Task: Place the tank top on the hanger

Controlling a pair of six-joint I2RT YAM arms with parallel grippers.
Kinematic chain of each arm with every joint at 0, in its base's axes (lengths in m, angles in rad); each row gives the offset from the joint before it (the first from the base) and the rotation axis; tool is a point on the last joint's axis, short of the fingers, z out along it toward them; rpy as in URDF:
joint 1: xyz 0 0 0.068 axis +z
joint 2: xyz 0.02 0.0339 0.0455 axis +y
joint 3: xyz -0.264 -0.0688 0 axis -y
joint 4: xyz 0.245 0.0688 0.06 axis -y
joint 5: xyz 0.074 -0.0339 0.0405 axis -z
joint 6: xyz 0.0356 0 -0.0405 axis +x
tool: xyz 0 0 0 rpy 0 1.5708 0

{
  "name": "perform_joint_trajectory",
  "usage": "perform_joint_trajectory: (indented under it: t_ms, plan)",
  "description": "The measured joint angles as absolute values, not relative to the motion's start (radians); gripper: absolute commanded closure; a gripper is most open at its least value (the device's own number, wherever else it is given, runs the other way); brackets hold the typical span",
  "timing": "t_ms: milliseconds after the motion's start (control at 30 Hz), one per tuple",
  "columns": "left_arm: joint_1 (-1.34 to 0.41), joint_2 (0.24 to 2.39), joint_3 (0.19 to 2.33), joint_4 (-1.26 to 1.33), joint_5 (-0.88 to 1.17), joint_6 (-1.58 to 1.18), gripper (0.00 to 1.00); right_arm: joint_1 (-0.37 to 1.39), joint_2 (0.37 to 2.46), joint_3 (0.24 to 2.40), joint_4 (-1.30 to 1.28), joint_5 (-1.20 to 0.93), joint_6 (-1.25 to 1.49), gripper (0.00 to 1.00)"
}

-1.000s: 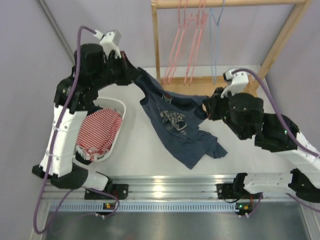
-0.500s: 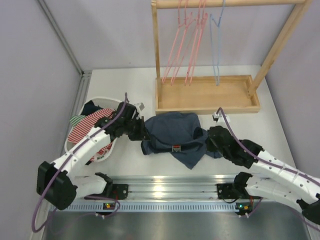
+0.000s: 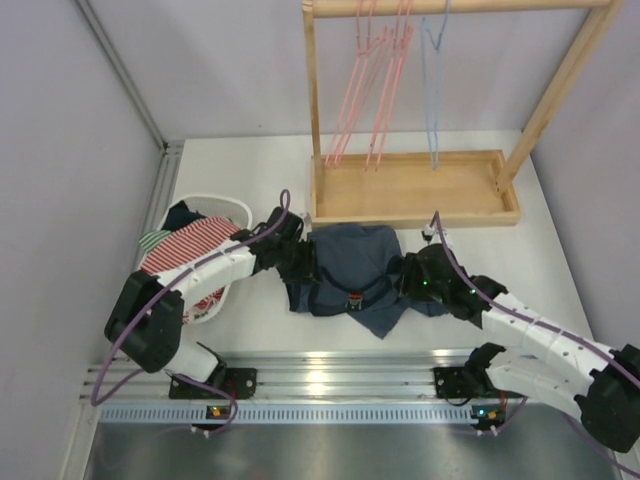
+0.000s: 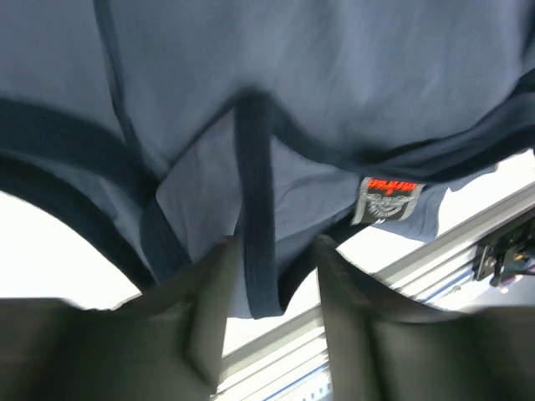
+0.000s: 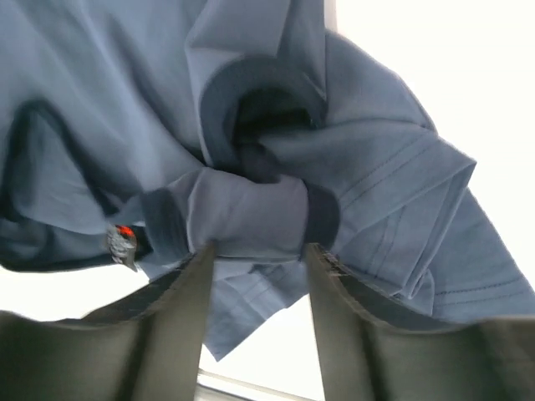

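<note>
The navy tank top (image 3: 352,262) lies crumpled on the table in front of the wooden rack. My left gripper (image 3: 306,263) sits low at its left edge, and my right gripper (image 3: 406,279) at its right edge. In the left wrist view the gripper (image 4: 276,246) is open, and a dark trim strap (image 4: 253,209) of the tank top (image 4: 334,83) hangs loose between the fingers (image 4: 209,317). In the right wrist view the gripper (image 5: 260,248) is open, its tips against a bunched fold of the tank top (image 5: 242,213). The light-blue hanger (image 3: 431,90) hangs on the rack, far from both grippers.
The wooden rack with its tray base (image 3: 410,190) stands just behind the shirt. Pink hangers (image 3: 370,95) hang left of the blue one. A white basket (image 3: 232,205) with a red-and-white striped garment (image 3: 185,252) sits at the left. A metal rail (image 3: 330,370) runs along the near edge.
Both arms came down from holding the shirt stretched in the air and laid it on the table. Both grippers have since opened, and the shirt now rests loose.
</note>
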State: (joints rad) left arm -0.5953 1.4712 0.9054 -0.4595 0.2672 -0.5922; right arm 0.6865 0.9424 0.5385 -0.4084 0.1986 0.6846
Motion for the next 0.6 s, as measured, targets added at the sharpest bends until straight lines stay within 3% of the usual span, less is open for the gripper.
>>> perform_joint_trajectory:
  t_ms: [67,300,500,600]
  plan:
    - [-0.595,1.471,0.938,-0.464,0.252,-0.586,0.34,0.659,0.923,0.558,-0.424,0.187,0.678,0.41]
    - [-0.595,1.402,1.021,-0.488,0.203,-0.562,0.33,0.630,0.763,0.709,-0.597,0.204,0.690,0.25]
    - [-0.594,1.298,1.029,-0.563,0.151,-0.560,0.34,0.630,0.709,0.928,-0.809,0.302,0.712,0.28]
    - [-0.593,1.231,1.018,-0.599,0.139,-0.560,0.34,0.630,0.768,1.135,-0.916,0.372,0.694,0.27]
